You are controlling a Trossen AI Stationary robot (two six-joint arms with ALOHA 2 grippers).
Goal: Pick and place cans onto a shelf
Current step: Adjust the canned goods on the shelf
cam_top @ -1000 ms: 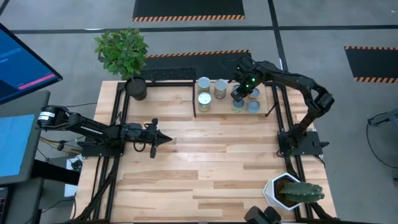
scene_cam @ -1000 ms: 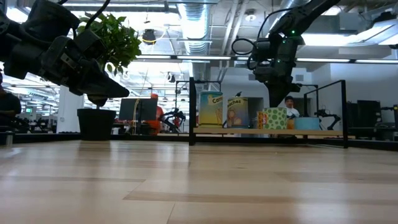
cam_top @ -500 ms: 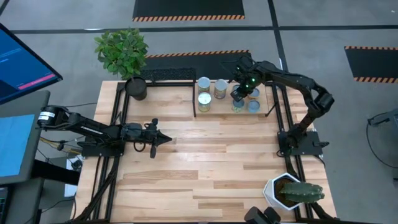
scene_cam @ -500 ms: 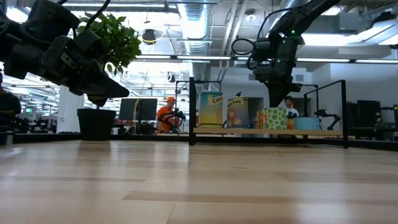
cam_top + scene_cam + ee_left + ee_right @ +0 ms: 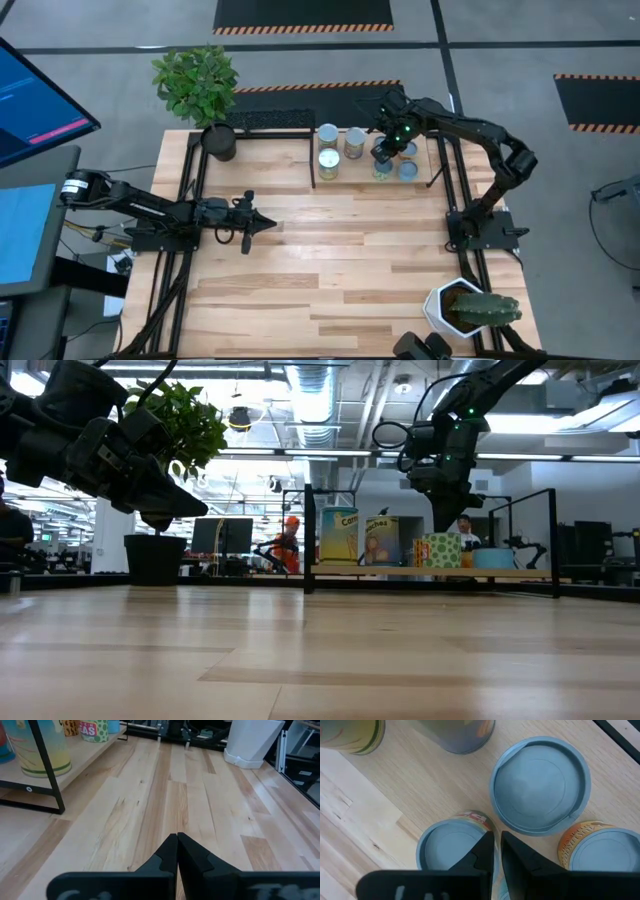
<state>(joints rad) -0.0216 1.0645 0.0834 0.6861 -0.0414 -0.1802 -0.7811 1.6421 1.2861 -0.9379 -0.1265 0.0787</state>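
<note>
Several cans stand on the shelf's wooden board (image 5: pixel 365 172) at the table's far right. Tall yellow-labelled cans (image 5: pixel 340 536) stand at its left part, shorter ones with pale-blue tops (image 5: pixel 540 782) at its right. My right gripper (image 5: pixel 496 840) is slightly open and points straight down over the short cans. Its tips (image 5: pixel 443 525) are right above a green-and-yellow-labelled can (image 5: pixel 440 550). My left gripper (image 5: pixel 268 224) is shut and empty, held above the table's left middle. It points toward the right edge. My right gripper's slightly open fingertips (image 5: pixel 487 842) stand right at the pale-blue top (image 5: pixel 450 847) of a short can, coming from above and pointing down. I cannot tell whether they touch it.
A black plant pot (image 5: pixel 219 141) with a leafy plant stands at the far left beside the shelf. A white cactus pot (image 5: pixel 455 305) stands at the near right corner. The wooden tabletop (image 5: pixel 350 260) lies open between them. A person in orange (image 5: pixel 290 545) is far behind the table.
Both arms have kept still. The person in orange behind the table has walked toward the right.
</note>
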